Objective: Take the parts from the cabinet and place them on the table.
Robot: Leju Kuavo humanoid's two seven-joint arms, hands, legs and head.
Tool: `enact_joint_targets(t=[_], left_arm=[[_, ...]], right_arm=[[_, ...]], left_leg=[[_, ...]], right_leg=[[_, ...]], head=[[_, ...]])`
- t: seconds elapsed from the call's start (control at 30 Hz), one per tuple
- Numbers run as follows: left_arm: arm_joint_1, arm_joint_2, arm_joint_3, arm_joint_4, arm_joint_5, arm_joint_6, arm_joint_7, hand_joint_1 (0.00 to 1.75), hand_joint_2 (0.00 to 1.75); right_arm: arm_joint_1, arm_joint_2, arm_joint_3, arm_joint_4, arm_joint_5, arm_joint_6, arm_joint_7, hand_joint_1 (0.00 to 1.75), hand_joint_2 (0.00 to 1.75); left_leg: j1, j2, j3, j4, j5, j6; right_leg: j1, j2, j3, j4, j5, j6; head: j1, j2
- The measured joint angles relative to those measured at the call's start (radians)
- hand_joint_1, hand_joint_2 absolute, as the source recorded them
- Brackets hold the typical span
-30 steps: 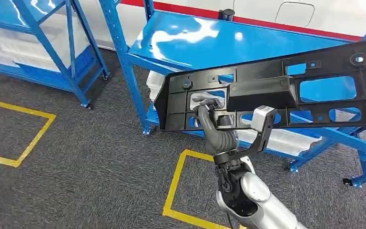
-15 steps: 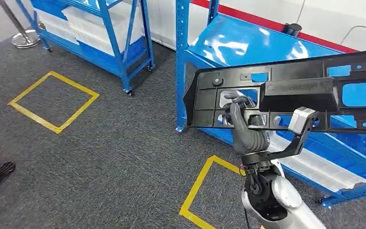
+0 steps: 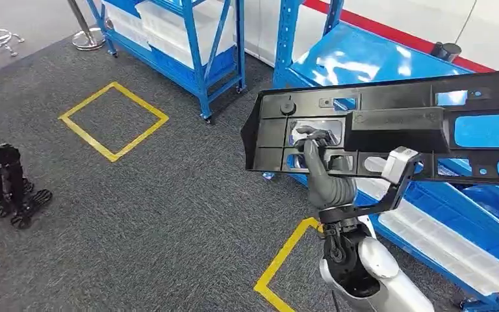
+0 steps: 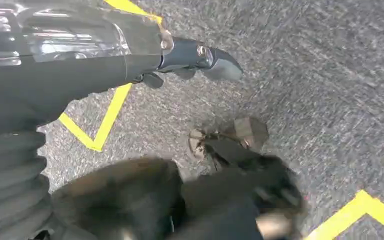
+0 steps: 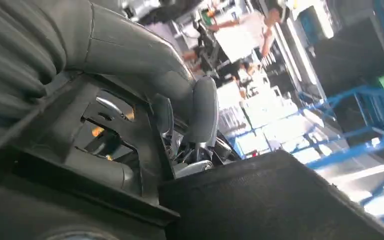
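Note:
A long black plastic part (image 3: 396, 123) with many cut-outs hangs level in front of me, over the grey carpet and the blue cabinet shelf (image 3: 364, 62). My right hand (image 3: 318, 162) grips it near its left end, with fingers hooked through a cut-out. In the right wrist view the right hand (image 5: 180, 100) curls over a rib of the part (image 5: 260, 200). My left hand (image 4: 200, 55) hangs over the carpet with its fingers stretched out and nothing in it.
A second blue rack (image 3: 201, 58) with white bins (image 3: 169, 26) stands at the back left. White trays (image 3: 448, 240) lie on the cabinet's lower shelf. Yellow tape squares (image 3: 114, 120) mark the carpet. A pair of black robot legs (image 3: 6, 182) is at the far left, and a stanchion base (image 3: 88, 42) further back.
The whole picture has shifted right as the camera turned left, bringing more carpet and the black robot legs into view. The part stays in my right hand.

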Motion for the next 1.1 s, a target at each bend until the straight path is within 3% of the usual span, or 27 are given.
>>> enact_joint_targets(t=[0.03, 0.07, 0.17, 0.2, 0.23, 0.27, 0.33, 0.37, 0.4, 0.43, 0.47, 0.5, 0.53, 0.57, 0.67, 0.7, 0.73, 0.77, 0.83, 0.87, 0.9, 0.93, 0.97, 1.0, 1.03, 1.07, 1.1], left_arm=[[-0.002, -0.008, 0.000, 0.000, -0.007, 0.000, 0.003, 0.00, 1.75], [-0.001, -0.011, 0.000, 0.000, -0.010, 0.000, 0.010, 0.00, 1.75], [0.000, -0.019, -0.001, 0.000, -0.009, 0.002, 0.016, 0.00, 1.75], [0.000, -0.022, -0.001, 0.000, -0.009, 0.003, 0.017, 0.00, 1.75], [-0.001, -0.025, -0.001, 0.000, -0.009, 0.003, 0.017, 0.00, 1.75], [-0.002, -0.025, -0.001, 0.000, -0.009, 0.003, 0.017, 0.00, 1.75], [-0.002, -0.028, -0.001, 0.000, -0.009, 0.003, 0.016, 0.00, 1.75], [-0.001, -0.029, -0.001, 0.000, -0.009, 0.003, 0.016, 0.00, 1.75], [0.000, -0.031, -0.001, 0.000, -0.009, 0.003, 0.012, 0.00, 1.75], [0.001, -0.031, -0.001, 0.000, -0.009, 0.003, 0.009, 0.00, 1.75], [0.000, -0.033, -0.001, 0.000, -0.008, 0.003, 0.008, 0.00, 1.75], [0.000, -0.035, -0.001, 0.000, -0.005, 0.003, 0.008, 0.00, 1.75], [0.000, -0.038, -0.001, 0.000, -0.005, 0.003, 0.008, 0.00, 1.75], [-0.002, -0.043, -0.001, 0.000, -0.004, 0.003, 0.008, 0.00, 1.75], [0.004, -0.057, -0.001, 0.000, -0.005, 0.003, 0.003, 0.00, 1.75], [0.004, -0.060, -0.001, 0.000, -0.005, 0.003, 0.000, 0.00, 1.75], [0.006, -0.062, -0.001, 0.000, -0.006, 0.003, -0.003, 0.00, 1.75], [0.004, -0.065, -0.002, 0.000, -0.008, 0.003, -0.003, 0.00, 1.75], [0.003, -0.070, -0.001, 0.000, -0.008, 0.003, -0.003, 0.00, 1.75], [0.003, -0.072, -0.002, 0.000, -0.006, 0.003, -0.002, 0.00, 1.75], [0.005, -0.073, -0.002, 0.000, -0.002, 0.003, 0.001, 0.00, 1.75], [0.006, -0.073, -0.002, 0.000, -0.001, 0.003, 0.005, 0.00, 1.75], [0.006, -0.073, -0.002, 0.000, 0.002, 0.003, 0.011, 0.00, 1.75], [0.006, -0.073, -0.002, 0.000, 0.006, 0.003, 0.016, 0.00, 1.75], [0.006, -0.077, -0.001, 0.000, 0.008, 0.003, 0.017, 0.00, 1.75], [0.005, -0.079, -0.001, 0.000, 0.011, 0.002, 0.019, 0.00, 1.75], [0.007, -0.082, -0.001, 0.000, 0.011, 0.001, 0.019, 0.00, 1.75]], right_arm=[[-0.010, 0.003, 0.002, 0.000, 0.001, 0.001, 0.006, 1.75, 1.75], [-0.022, 0.005, 0.006, 0.002, 0.004, 0.002, 0.015, 1.75, 1.75], [-0.035, 0.015, 0.018, 0.006, 0.010, 0.003, 0.029, 1.75, 1.75], [-0.039, 0.016, 0.021, 0.007, 0.010, 0.003, 0.031, 1.75, 1.75], [-0.042, 0.018, 0.025, 0.008, 0.011, 0.003, 0.032, 1.75, 1.75], [-0.044, 0.019, 0.028, 0.009, 0.011, 0.003, 0.032, 1.75, 1.75], [-0.043, 0.019, 0.034, 0.014, 0.011, 0.003, 0.032, 1.75, 1.75], [-0.043, 0.020, 0.037, 0.018, 0.011, 0.003, 0.032, 1.75, 1.75], [-0.043, 0.020, 0.041, 0.021, 0.011, 0.003, 0.033, 1.75, 1.75], [-0.045, 0.020, 0.043, 0.023, 0.011, 0.003, 0.034, 1.75, 1.75], [-0.047, 0.020, 0.046, 0.024, 0.011, 0.003, 0.035, 1.75, 1.75], [-0.051, 0.020, 0.048, 0.024, 0.011, 0.003, 0.036, 1.75, 1.75], [-0.056, 0.020, 0.049, 0.024, 0.011, 0.003, 0.037, 1.75, 1.75], [-0.059, 0.020, 0.049, 0.023, 0.013, 0.003, 0.039, 1.75, 1.75], [-0.072, 0.019, 0.052, 0.023, 0.020, 0.003, 0.050, 1.75, 1.75], [-0.076, 0.020, 0.054, 0.021, 0.021, 0.003, 0.050, 1.75, 1.75], [-0.080, 0.019, 0.056, 0.021, 0.021, 0.003, 0.054, 1.75, 1.75], [-0.083, 0.019, 0.056, 0.018, 0.022, 0.003, 0.055, 1.75, 1.75], [-0.082, 0.019, 0.057, 0.018, 0.025, 0.006, 0.061, 1.75, 1.75], [-0.082, 0.019, 0.061, 0.019, 0.029, 0.009, 0.068, 1.75, 1.75], [-0.082, 0.019, 0.064, 0.020, 0.030, 0.011, 0.072, 1.75, 1.75], [-0.083, 0.019, 0.066, 0.020, 0.032, 0.013, 0.075, 1.75, 1.75], [-0.087, 0.019, 0.068, 0.020, 0.032, 0.014, 0.079, 1.75, 1.75], [-0.090, 0.019, 0.071, 0.020, 0.033, 0.015, 0.079, 1.75, 1.75], [-0.094, 0.019, 0.072, 0.019, 0.034, 0.016, 0.082, 1.75, 1.75], [-0.098, 0.019, 0.073, 0.020, 0.035, 0.016, 0.084, 1.75, 1.75], [-0.102, 0.019, 0.076, 0.020, 0.035, 0.020, 0.089, 1.75, 1.75]], left_leg=[[-0.014, 0.048, 0.010, -0.020, -0.020, 0.014], [-0.016, 0.034, 0.004, -0.023, -0.014, 0.027], [-0.016, 0.001, -0.002, -0.025, -0.009, 0.044], [-0.010, -0.016, 0.002, -0.030, -0.004, 0.052], [-0.010, -0.030, 0.000, -0.030, -0.003, 0.056], [-0.011, -0.044, -0.001, -0.029, -0.001, 0.061], [-0.017, -0.074, -0.003, -0.029, 0.000, 0.065], [-0.021, -0.089, -0.003, -0.029, 0.002, 0.067], [-0.024, -0.107, -0.002, -0.029, 0.003, 0.069], [-0.027, -0.122, -0.002, -0.029, 0.003, 0.069], [-0.028, -0.138, -0.001, -0.028, 0.005, 0.069], [-0.029, -0.152, 0.001, -0.028, 0.006, 0.068], [-0.026, -0.162, 0.000, -0.029, 0.008, 0.066], [-0.030, -0.175, -0.007, -0.026, 0.011, 0.063], [-0.021, -0.204, -0.018, -0.030, 0.024, 0.045], [-0.022, -0.198, -0.022, -0.021, 0.018, 0.046], [-0.034, -0.115, -0.032, -0.004, -0.001, 0.041], [-0.029, -0.083, -0.059, 0.052, -0.041, 0.033], [-0.013, -0.081, -0.135, 0.216, -0.115, 0.021], [-0.008, -0.082, -0.163, 0.273, -0.129, 0.015], [-0.002, -0.082, -0.164, 0.278, -0.118, 0.009], [0.003, -0.080, -0.144, 0.240, -0.091, 0.004], [0.006, -0.066, -0.099, 0.162, -0.050, -0.001], [0.009, -0.036, -0.043, 0.065, -0.010, -0.005], [0.001, 0.038, -0.010, -0.004, -0.016, -0.012], [-0.002, 0.034, -0.008, -0.009, -0.012, 0.009], [-0.007, 0.022, -0.011, -0.007, -0.014, 0.022]], right_leg=[[0.009, -0.008, -0.002, 0.004, -0.005, 0.007], [0.008, -0.016, 0.000, 0.005, -0.007, 0.012], [0.006, -0.044, 0.006, 0.000, -0.008, 0.025], [0.000, -0.032, 0.005, 0.006, -0.021, 0.034], [-0.004, 0.023, -0.005, 0.040, -0.049, 0.035], [-0.005, 0.057, -0.034, 0.111, -0.092, 0.036], [-0.002, 0.079, -0.112, 0.275, -0.161, 0.035], [-0.002, 0.081, -0.134, 0.316, -0.165, 0.033], [-0.001, 0.082, -0.135, 0.308, -0.144, 0.027], [0.001, 0.086, -0.118, 0.262, -0.106, 0.020], [0.003, 0.096, -0.085, 0.181, -0.054, 0.012], [0.006, 0.118, -0.045, 0.088, -0.005, 0.003], [0.006, 0.159, -0.020, 0.038, -0.001, -0.005], [0.004, 0.161, -0.015, 0.017, -0.001, -0.006], [0.011, 0.135, -0.013, 0.012, 0.000, -0.009], [-0.001, 0.117, -0.007, -0.006, 0.011, -0.013], [0.002, 0.107, -0.002, -0.012, 0.014, -0.015], [0.004, 0.096, -0.002, -0.014, 0.016, -0.017], [0.004, 0.066, -0.003, -0.013, 0.015, -0.018], [0.003, 0.050, -0.003, -0.013, 0.014, -0.017], [0.002, 0.037, -0.003, -0.012, 0.012, -0.015], [0.000, 0.023, -0.003, -0.011, 0.010, -0.011], [-0.002, 0.011, -0.001, -0.007, 0.006, -0.005], [-0.004, -0.001, 0.000, -0.001, 0.000, 0.002], [-0.002, -0.010, 0.001, 0.006, -0.008, 0.013], [0.005, -0.017, -0.002, 0.015, -0.015, 0.020], [0.004, -0.023, 0.001, 0.012, -0.014, 0.022]], head=[[-0.001, 0.000], [0.007, 0.000], [0.005, 0.000], [0.008, 0.000], [0.011, 0.000], [0.019, 0.000], [0.034, 0.000], [0.039, 0.000], [0.040, 0.000], [0.040, 0.000], [0.040, 0.000], [0.041, 0.000], [0.041, 0.000], [0.032, 0.000], [0.039, 0.000], [0.037, 0.000], [0.031, 0.000], [0.020, 0.000], [0.018, 0.000], [0.014, 0.000], [0.010, 0.000], [0.008, 0.000], [0.007, 0.000], [0.005, 0.000], [0.002, 0.000], [-0.002, 0.000], [0.005, 0.000]])
